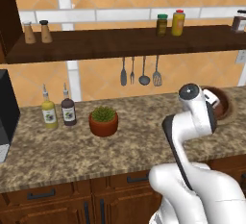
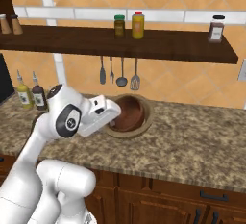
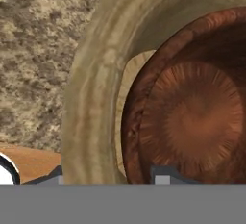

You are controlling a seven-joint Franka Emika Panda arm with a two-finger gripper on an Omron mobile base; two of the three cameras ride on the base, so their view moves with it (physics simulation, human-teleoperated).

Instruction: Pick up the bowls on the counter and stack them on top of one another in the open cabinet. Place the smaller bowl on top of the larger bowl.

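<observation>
- I see the smaller bowl [image 2: 129, 112], dark reddish-brown, sitting inside the larger bowl [image 2: 144, 122], whose tan rim rings it on the granite counter [image 2: 192, 146].
- In my hand view the smaller bowl [image 3: 192, 117] sits close below the camera, with the larger bowl's tan rim [image 3: 91, 98] curving past it on the left and speckled counter [image 3: 33, 50] beyond.
- The gripper [image 3: 108, 177] is right at the bowls; its two finger tips barely rise at the bottom edge, one on each side of the tan rim. I cannot tell whether they are clamped on that rim or merely standing apart around it.
- From the right base camera the white hand reaches in from the left and covers the near left edge of the bowls.
- From the left base camera the arm hides most of the bowls; a bit of the dark bowl [image 1: 218, 104] shows at the right.
- The open cabinet [image 2: 158, 43] runs along the wall above, holding a green-lidded jar [image 2: 119, 27], a yellow red-capped jar [image 2: 138, 24] and a dark jar [image 2: 216, 29]; two shakers [image 1: 37, 32] stand at its left end.
- Utensils [image 2: 119, 72] hang below the shelf.
- Further left on the counter are a potted plant [image 1: 103, 121] and two bottles [image 1: 58, 110].
</observation>
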